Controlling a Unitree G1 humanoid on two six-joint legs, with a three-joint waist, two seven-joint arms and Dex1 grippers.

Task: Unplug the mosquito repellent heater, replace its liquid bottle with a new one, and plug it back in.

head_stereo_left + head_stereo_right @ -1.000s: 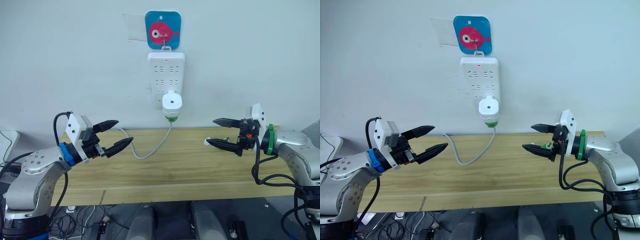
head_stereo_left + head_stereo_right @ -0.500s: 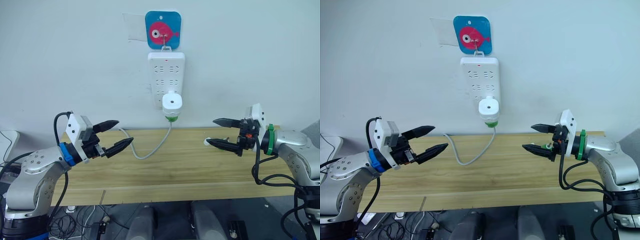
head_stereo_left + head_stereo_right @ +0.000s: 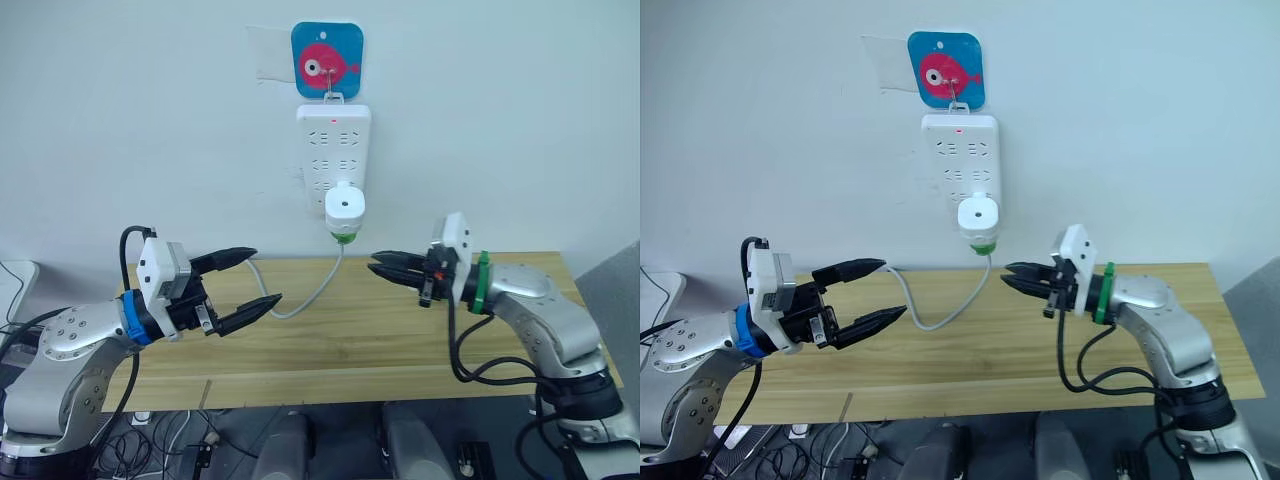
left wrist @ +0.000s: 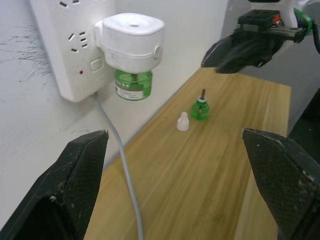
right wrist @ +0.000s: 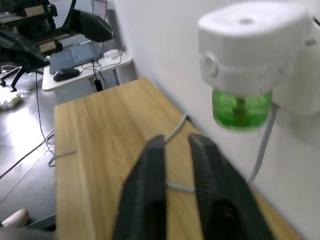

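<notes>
Since a second ago our right gripper (image 3: pixel 396 270) has swung in from the right end of the table toward the centre and narrowed from a wide gape to a slim gap; it now hangs low and just right of the mosquito repellent heater (image 3: pixel 344 208), holding nothing. Our left gripper (image 3: pixel 250 282) has eased rightward and a little back, fingers wide apart, empty, out over the left half of the table (image 3: pixel 330 350).

The heater sits plugged into the lowest socket of the white power strip (image 3: pixel 333 140), which hangs on the far wall from a hook under a fish sticker (image 3: pixel 327 60). A green liquid bottle (image 4: pixel 133 85) is screwed in beneath it. The strip's grey cable (image 3: pixel 305 298) loops down onto the table. The spare bottle (image 4: pixel 200 109) stands on the table toward the right, wick up, with a small white cap (image 4: pixel 183 121) just beside it.

We judge the step in hand to be the approach for unplugging; nothing of the task is done yet. The right wrist view shows the fingers (image 5: pixel 150 190) aimed below the green bottle, too low and too narrow for the white body. To do it well we should:
- raise the gripper and reopen it wider than the heater's shell;
- grip the white housing on its sides, not the bottle;
- pull straight out from the wall, since the strip only hangs on a hook and may swing or lift off;
- if needed, brace the strip with the left.
</notes>
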